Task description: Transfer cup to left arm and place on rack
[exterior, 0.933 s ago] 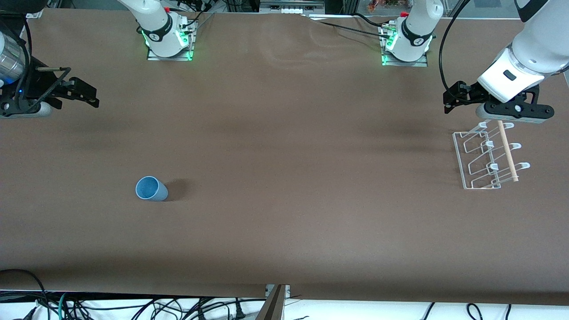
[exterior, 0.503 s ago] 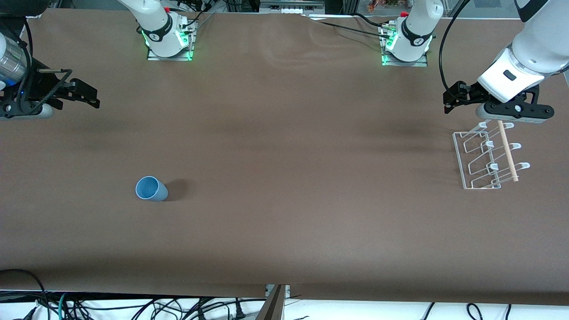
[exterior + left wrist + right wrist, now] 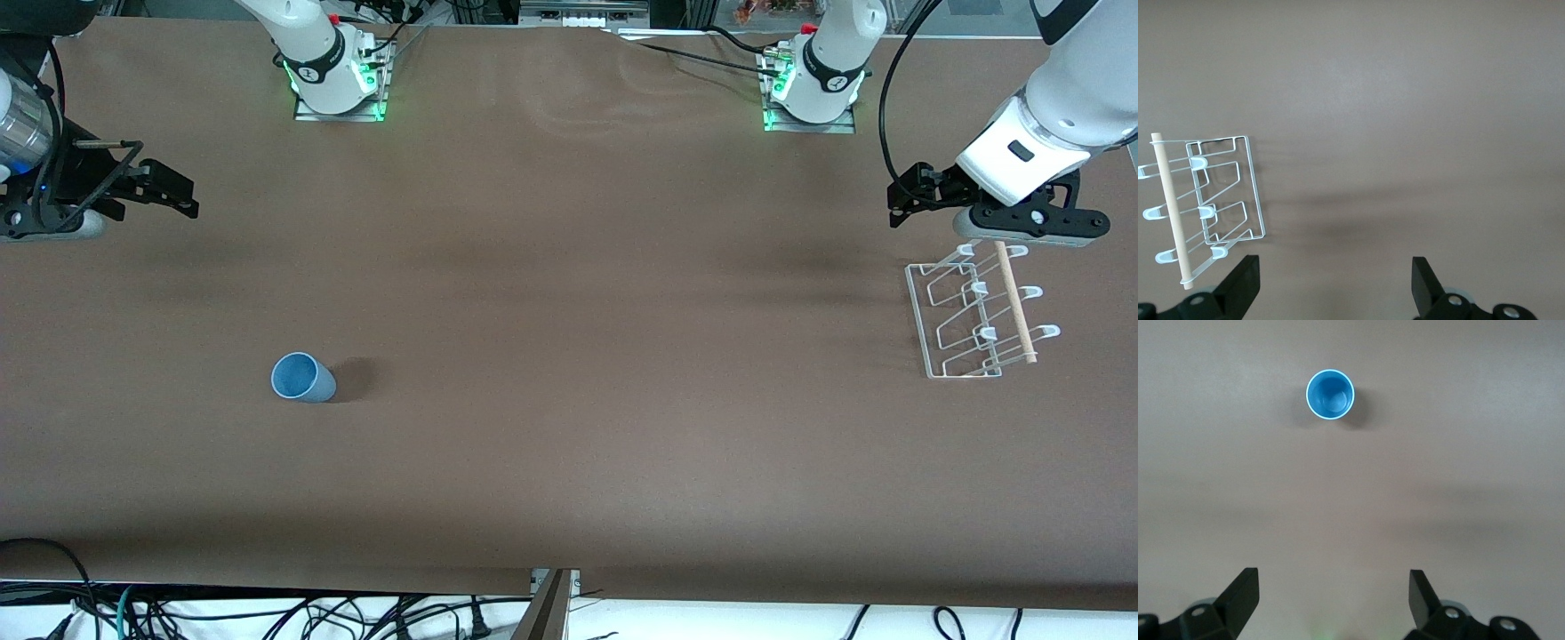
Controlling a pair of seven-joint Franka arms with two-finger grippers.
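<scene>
Cup (image 3: 302, 378) – smooth blue plastic; rack (image 3: 973, 322) – white wire (wooden dowel); table (image 3: 569, 444) matt brown.

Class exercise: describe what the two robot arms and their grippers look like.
Both arms, left arm and right arm, are glossy white with black joint bands. The left gripper and right gripper are black and two-fingered; black cables loop beside them. Green lights glow at the bases.

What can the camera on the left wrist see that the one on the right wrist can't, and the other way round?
Only the left wrist view shows the rack, white wire with a wooden dowel along one side, empty. Only the right wrist view shows the cup, blue, standing upright with its mouth up, alone on the table. Both share the bare brown table and, at the edge of each picture, that arm's own open end effector: the left end effector and the right end effector, each holding nothing.
</scene>
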